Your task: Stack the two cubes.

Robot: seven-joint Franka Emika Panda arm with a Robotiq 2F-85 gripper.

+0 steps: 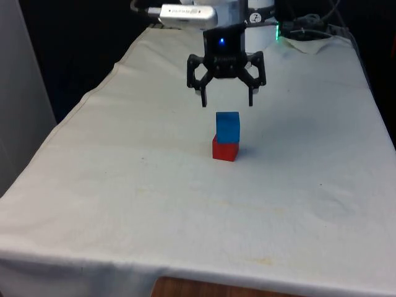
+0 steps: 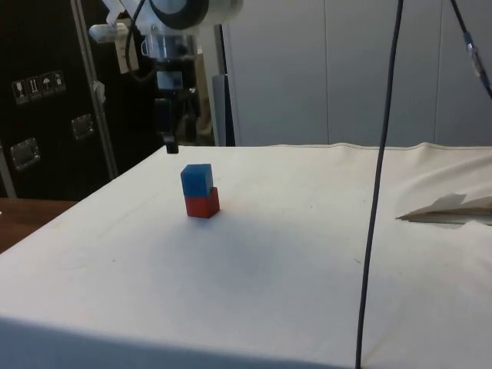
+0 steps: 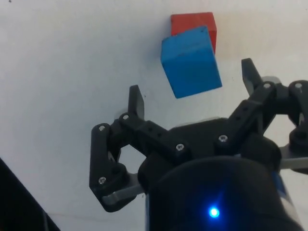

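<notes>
In the front view, the gripper (image 1: 227, 99) hung just above centre frame, jaws spread wide and empty, over the blue cube (image 1: 228, 127) sitting on the red cube (image 1: 224, 150) on the white cloth (image 1: 124, 185).

In the side view, the stack stood left of centre, the gripper (image 2: 170, 146) above it.

In the wrist view, the blue cube (image 3: 191, 61) sat skewed on the red cube (image 3: 194, 25), both clear of the fingers (image 3: 136, 102).

White arm reaching down, black gripper (image 1: 227, 100) pointing straight downward, fingers (image 3: 136, 101) spread wide, holding nothing
</notes>
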